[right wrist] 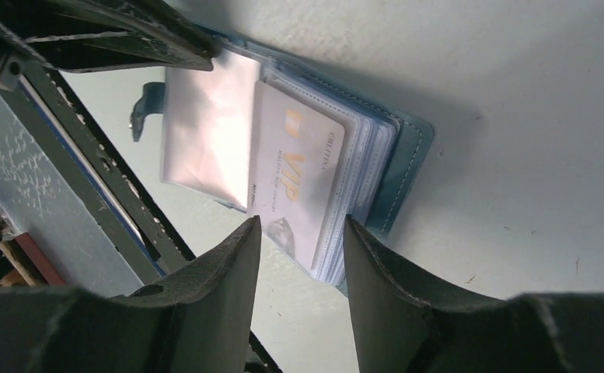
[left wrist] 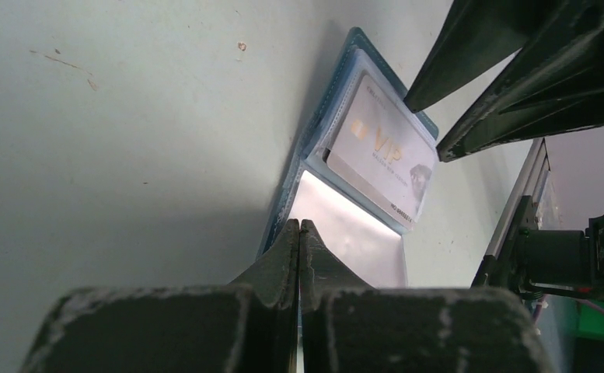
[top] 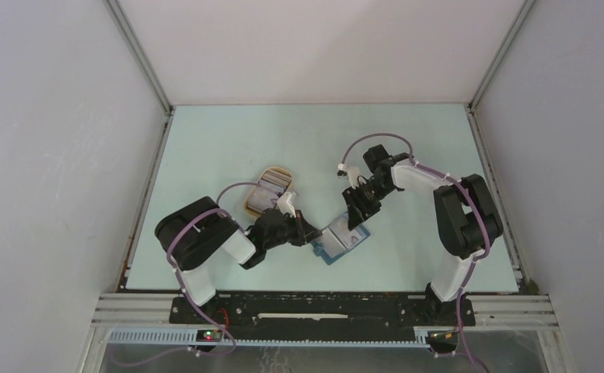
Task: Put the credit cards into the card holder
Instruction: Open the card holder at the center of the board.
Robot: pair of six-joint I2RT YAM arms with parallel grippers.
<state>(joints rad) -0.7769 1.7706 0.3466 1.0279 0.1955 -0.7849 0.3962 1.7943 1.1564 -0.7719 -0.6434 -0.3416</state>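
Note:
The teal-blue card holder (top: 343, 242) lies open on the table, with its clear sleeves facing up. A pale "VIP" credit card (left wrist: 384, 151) sits in one sleeve and also shows in the right wrist view (right wrist: 298, 171). My left gripper (left wrist: 299, 227) is shut, and its tips are at the far edge of the holder's shiny left flap (left wrist: 353, 229). My right gripper (right wrist: 302, 233) is open and empty, hovering just over the holder's (right wrist: 407, 155) edge by the VIP card. In the top view the left gripper (top: 312, 233) and right gripper (top: 353, 221) flank the holder.
A tan oval tray (top: 275, 169) holding more cards (top: 271, 190) stands just behind my left wrist. White walls enclose the table on three sides. The black metal rail runs along the near edge (top: 322, 307).

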